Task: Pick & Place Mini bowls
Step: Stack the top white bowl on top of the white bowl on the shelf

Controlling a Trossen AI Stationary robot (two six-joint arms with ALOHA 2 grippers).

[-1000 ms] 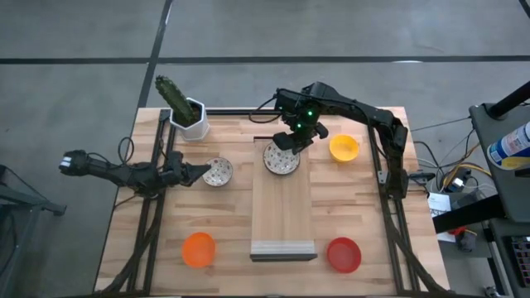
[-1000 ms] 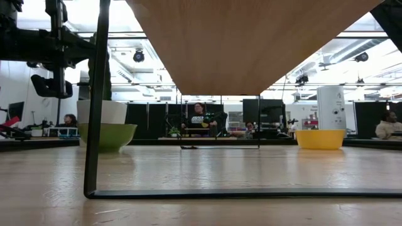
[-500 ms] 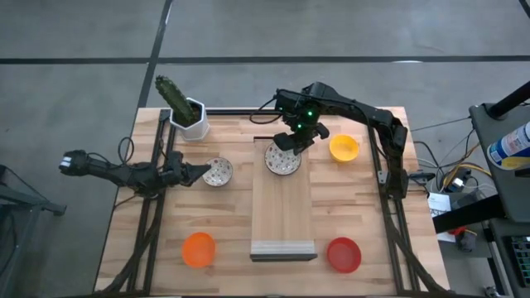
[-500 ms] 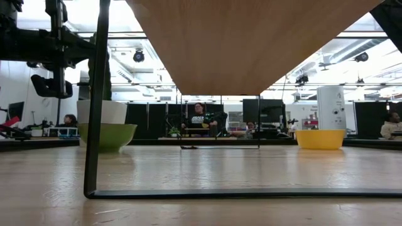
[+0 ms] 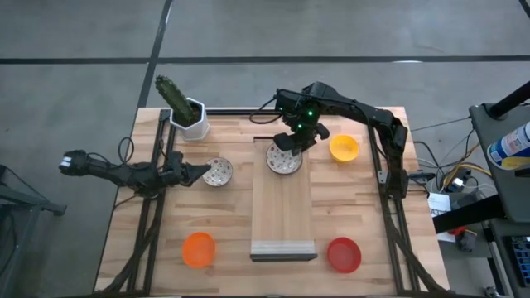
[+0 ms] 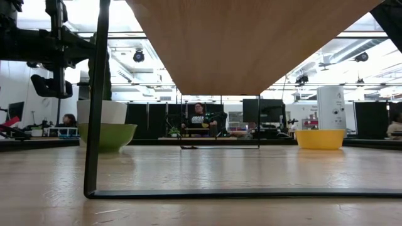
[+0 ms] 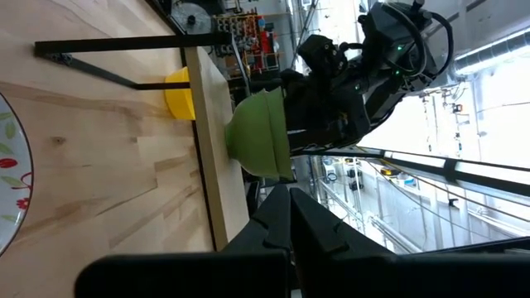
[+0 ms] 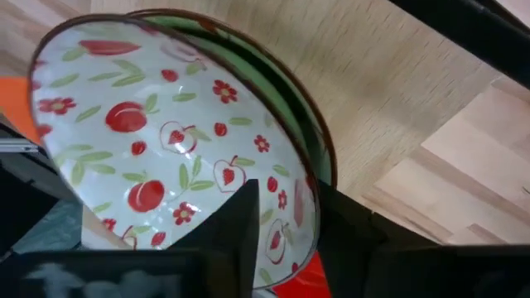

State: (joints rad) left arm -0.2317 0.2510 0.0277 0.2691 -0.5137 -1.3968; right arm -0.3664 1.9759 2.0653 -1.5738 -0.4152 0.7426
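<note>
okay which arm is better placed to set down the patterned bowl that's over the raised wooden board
The right arm. Its gripper is already clamped on the patterned bowl's rim above the raised board. The left gripper sits by another patterned bowl.

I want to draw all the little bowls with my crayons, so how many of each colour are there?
White patterned bowls: 3, one by the left tool, two stacked on the raised wooden board, the top one gripped by the right tool.
Yellow bowl: 1
Orange bowl: 1
Red bowl: 1
Total: 6 bowls
</note>
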